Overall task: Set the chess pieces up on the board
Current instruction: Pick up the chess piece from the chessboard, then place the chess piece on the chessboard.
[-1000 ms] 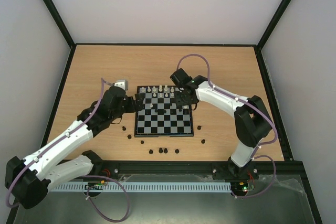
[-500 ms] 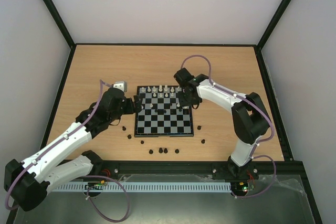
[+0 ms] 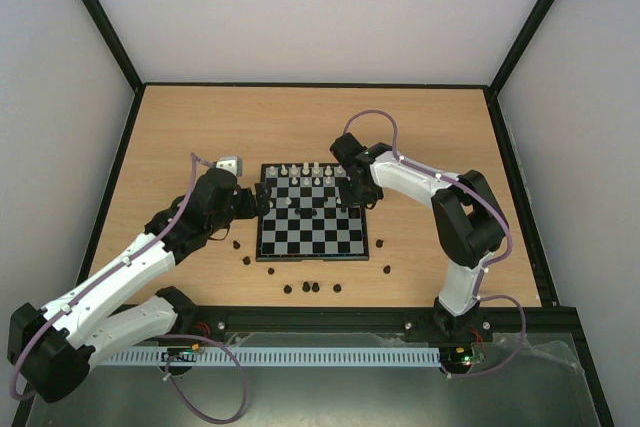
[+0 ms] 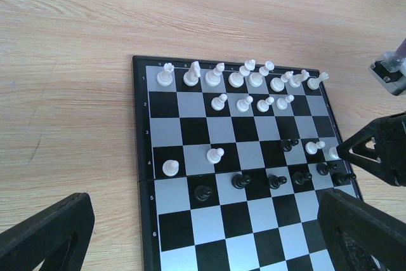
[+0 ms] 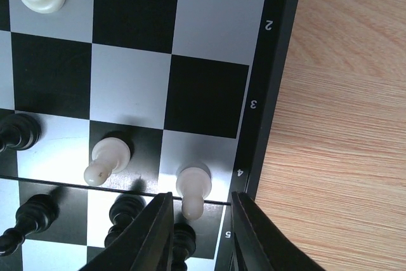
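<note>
The board (image 3: 314,214) lies mid-table and also shows in the left wrist view (image 4: 190,131). White pieces (image 4: 236,79) line its far row, with some white pawns (image 4: 244,103) before them. Black pawns (image 4: 240,181) stand mid-board. My right gripper (image 5: 200,206) is open, its fingertips (image 5: 155,230) on either side of a standing white pawn (image 5: 192,185) at the board's right edge, with a gap on each side. It shows from above at the board's right side (image 3: 352,194). My left gripper (image 4: 203,233) is open and empty, hovering at the board's left side (image 3: 262,197).
Several loose black pieces lie on the wooden table: near the board's left corner (image 3: 246,260), in front of it (image 3: 311,287) and at the right (image 3: 387,269). A second white pawn (image 5: 106,157) and black pawns (image 5: 124,211) stand close to my right fingers.
My right arm's elbow has swung in toward the board and its gripper has shifted slightly toward the near side. The left arm has hardly moved.
</note>
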Tool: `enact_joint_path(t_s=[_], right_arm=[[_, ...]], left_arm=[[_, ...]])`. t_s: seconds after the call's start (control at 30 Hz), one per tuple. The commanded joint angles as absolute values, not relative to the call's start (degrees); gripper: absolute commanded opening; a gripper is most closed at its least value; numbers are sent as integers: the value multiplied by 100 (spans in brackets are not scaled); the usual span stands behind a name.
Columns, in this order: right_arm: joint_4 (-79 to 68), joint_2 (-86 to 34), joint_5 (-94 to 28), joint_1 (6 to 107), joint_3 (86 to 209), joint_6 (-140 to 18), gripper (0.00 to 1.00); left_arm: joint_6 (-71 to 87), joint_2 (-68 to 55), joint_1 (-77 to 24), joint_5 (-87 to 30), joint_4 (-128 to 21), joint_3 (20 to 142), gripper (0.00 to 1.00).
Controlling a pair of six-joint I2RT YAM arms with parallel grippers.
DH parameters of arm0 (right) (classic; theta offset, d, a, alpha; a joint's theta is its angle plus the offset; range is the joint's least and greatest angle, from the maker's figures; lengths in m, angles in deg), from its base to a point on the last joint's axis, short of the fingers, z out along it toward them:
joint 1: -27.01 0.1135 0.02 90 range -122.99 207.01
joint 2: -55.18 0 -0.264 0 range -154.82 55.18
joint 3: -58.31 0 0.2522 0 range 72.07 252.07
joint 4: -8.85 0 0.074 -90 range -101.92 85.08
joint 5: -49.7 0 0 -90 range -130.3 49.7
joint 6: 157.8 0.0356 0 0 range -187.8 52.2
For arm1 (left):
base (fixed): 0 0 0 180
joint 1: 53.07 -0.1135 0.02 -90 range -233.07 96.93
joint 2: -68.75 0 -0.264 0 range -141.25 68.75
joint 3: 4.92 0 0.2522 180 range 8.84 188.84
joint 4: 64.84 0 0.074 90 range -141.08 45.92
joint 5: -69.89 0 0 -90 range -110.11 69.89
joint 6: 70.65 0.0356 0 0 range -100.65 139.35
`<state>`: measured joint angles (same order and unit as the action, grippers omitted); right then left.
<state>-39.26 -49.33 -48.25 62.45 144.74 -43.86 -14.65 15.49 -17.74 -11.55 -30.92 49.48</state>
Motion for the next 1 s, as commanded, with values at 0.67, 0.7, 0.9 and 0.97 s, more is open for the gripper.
enact_joint_path(t_s=[0.67, 0.7, 0.9, 0.97], right_arm=[[-4127, -5122, -4865, 6234, 14587, -4422, 6], [-4150, -5132, -4887, 6234, 14635, -4402, 6], [-4299, -5295, -5024, 6172, 15053, -4415, 5], [-4330, -5360, -5019, 6123, 15159, -4432, 5]], left_arm=[[-1416, 1689, -1800, -1139, -3022, 4874, 99], [-1421, 1689, -1804, -1145, -3010, 4874, 100], [-1393, 1719, -1806, -1174, -2980, 4907, 99], [-1391, 1720, -1802, -1176, -2968, 4908, 99]])
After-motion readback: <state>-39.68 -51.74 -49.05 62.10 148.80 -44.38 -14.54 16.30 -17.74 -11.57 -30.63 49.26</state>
